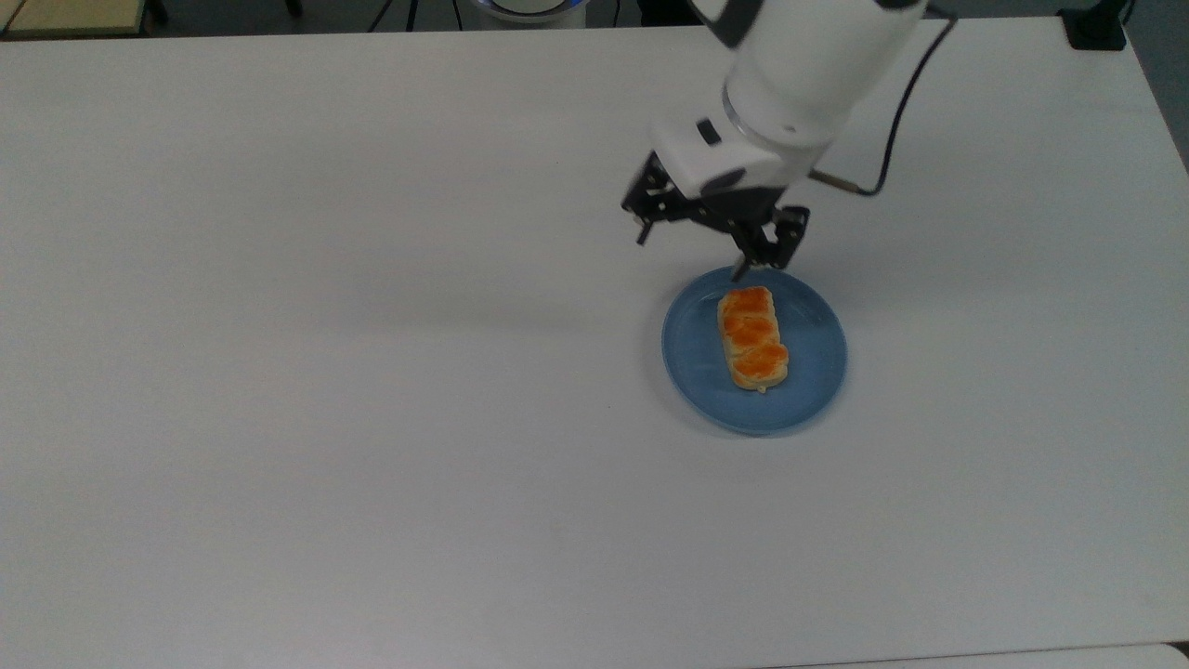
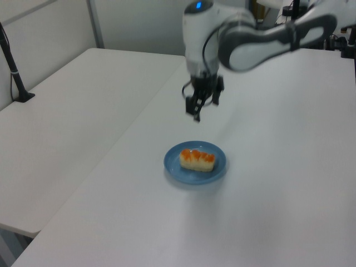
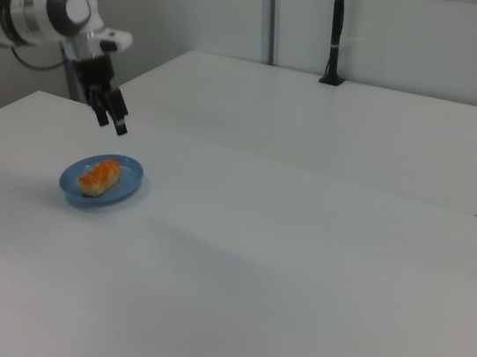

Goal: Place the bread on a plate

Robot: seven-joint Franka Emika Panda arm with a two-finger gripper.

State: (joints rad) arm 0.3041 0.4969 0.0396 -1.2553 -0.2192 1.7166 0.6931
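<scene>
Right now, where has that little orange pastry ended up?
The bread lies flat on the blue plate, on the white table at the top view's right. The open gripper hangs above the plate's far edge, apart from it.

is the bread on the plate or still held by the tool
On the plate. The bread lies flat, glazed side up, inside the rim of the blue plate. The tool hangs open above the plate's edge, touching nothing.

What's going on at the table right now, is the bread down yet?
Yes. The bread lies flat on the blue plate, inside its rim. The Panda arm's gripper is open and empty, raised above the table and clear of the plate. Nothing is touching the bread, so the placement looks done.
</scene>
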